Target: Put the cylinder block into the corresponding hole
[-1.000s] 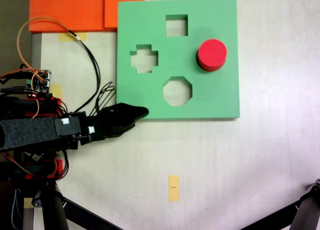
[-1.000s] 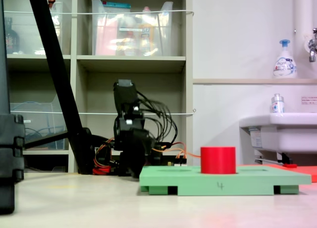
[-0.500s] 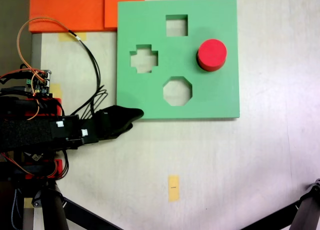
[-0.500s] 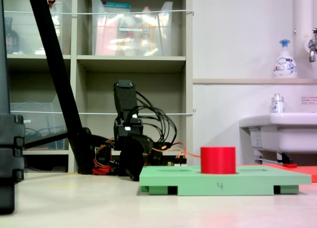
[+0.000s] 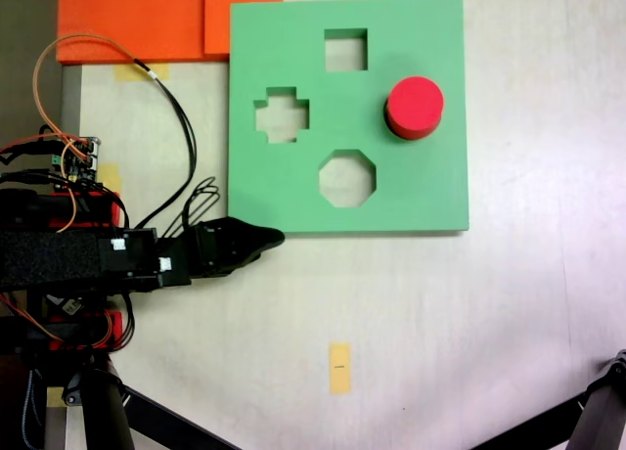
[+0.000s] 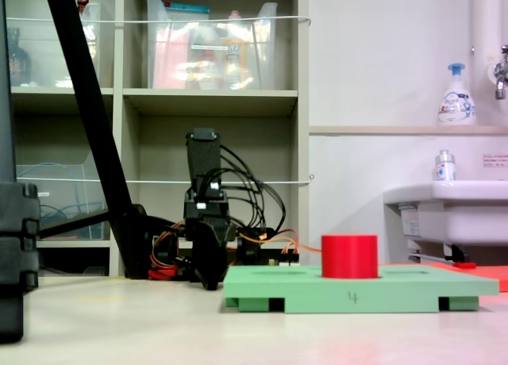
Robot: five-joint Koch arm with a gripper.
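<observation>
Judged from the green board (image 5: 430, 191) as landmark: off its lower-left corner in the top-down fixed view, gripper (image 5: 266, 239) lying low and stretched toward that corner, empty, jaws stacked, so cannot tell whether open or closed. On the board's right half, cylinder block (image 5: 414, 106) standing upright where the corresponding hole should be, protruding well above the surface (image 6: 349, 256). Seemingly placed; full seating unclear.
</observation>
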